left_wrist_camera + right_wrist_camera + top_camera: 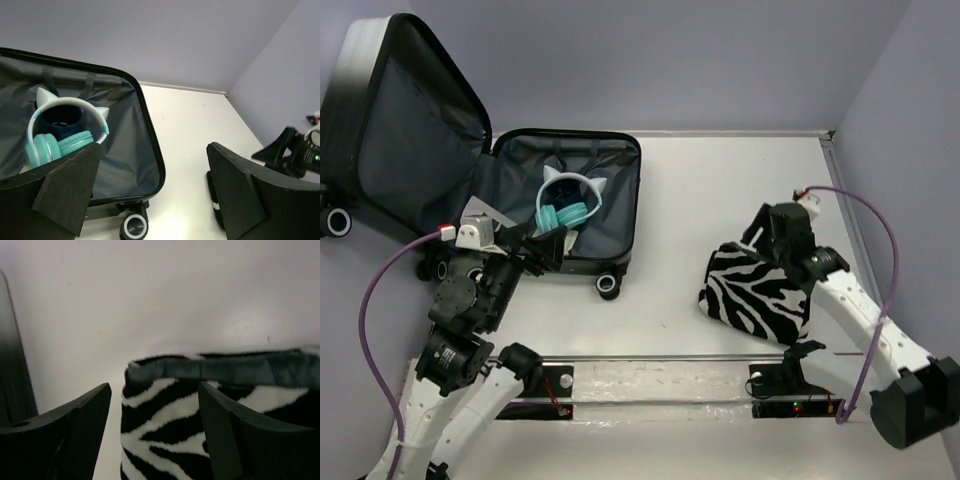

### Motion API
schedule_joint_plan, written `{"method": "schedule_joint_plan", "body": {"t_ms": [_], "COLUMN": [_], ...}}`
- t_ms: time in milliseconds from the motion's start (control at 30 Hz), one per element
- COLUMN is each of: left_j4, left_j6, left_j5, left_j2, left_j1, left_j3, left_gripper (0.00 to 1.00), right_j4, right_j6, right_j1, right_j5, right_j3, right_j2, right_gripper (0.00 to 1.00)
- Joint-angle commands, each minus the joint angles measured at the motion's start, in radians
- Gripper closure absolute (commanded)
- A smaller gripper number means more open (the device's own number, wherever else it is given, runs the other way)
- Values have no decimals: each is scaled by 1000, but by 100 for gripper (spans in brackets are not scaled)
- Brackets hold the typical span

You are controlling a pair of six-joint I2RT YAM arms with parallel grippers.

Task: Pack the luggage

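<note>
Lavender walls [670, 60], white table [720, 180].

Top view: the luggage [570, 200] sits at the far-left of the table, lid propped up against the left wall, open base flat with grey lining up. Teal cat-ear headphones [568, 205] are inside the base. Wheels are on the near edge, so the base's long axis runs near to far. Left gripper [548, 243] hovers at the base's near edge, just beside the rim, carrying nothing. Zebra pouch [755, 290] lies on the right half of the table, well apart from the luggage. Right gripper [760, 238] is over the pouch's far edge.

Left wrist view: left gripper [150, 200] has its jaws spread wide and empty. Luggage [127, 150] fills the left side, headphones [60, 135] in it, one wheel [134, 227] at the bottom.

Right wrist view: right gripper [155, 390] has its jaws apart, straddling the zebra pouch [165, 410]. The pouch's top seam runs across between the fingers. Bare table shows between the left finger and the pouch corner, so likely not clamped yet.

Key relation: the luggage opening lies to the left of the pouch, across the table. The right arm is nearer the pouch and the left arm is nearer the luggage. The likely next step is to grasp the pouch and carry it left into the base, beside the headphones.
</note>
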Motion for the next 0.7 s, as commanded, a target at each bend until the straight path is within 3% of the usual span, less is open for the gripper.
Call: {"method": "schedule_joint_plan", "body": {"t_ms": [0, 67, 167, 300, 333, 367, 433, 600, 633, 667], "left_j4": [60, 61, 60, 51, 63, 75, 97, 148, 159, 169], "left_j6": [15, 3, -23, -60, -95, -114, -158, -218, -236, -241], "left_j5": [68, 128, 248, 401, 427, 479, 516, 539, 539, 536], "left_j2": [18, 51, 112, 164, 167, 167, 172, 210, 222, 251], "left_j1": [-13, -17, -19, -21, -21, -21, -21, -37, -46, -53], "left_j3": [-3, 3, 20, 40, 34, 11, -29, -117, -143, -152], "left_gripper": [1, 1, 1, 1, 1, 1, 1, 1, 1, 1], "right_j4": [-201, -199, -65, 212, 281, 358, 398, 409, 395, 389], "right_j6": [174, 219, 238, 198, 140, 118, 59, -20, -25, -35], "right_j1": [38, 38, 38, 38, 38, 38, 38, 49, 49, 49], "right_j5": [-27, -63, -175, -253, -287, -349, -388, -390, -390, -384], "right_j3": [-154, -232, -312, -305, -281, -242, -69, 239, 264, 275], "right_j2": [-176, -213, -163, 56, 186, 258, 457, 662, 672, 656], "right_gripper": [24, 26, 34, 45, 49, 54, 55, 51, 47, 35]}}
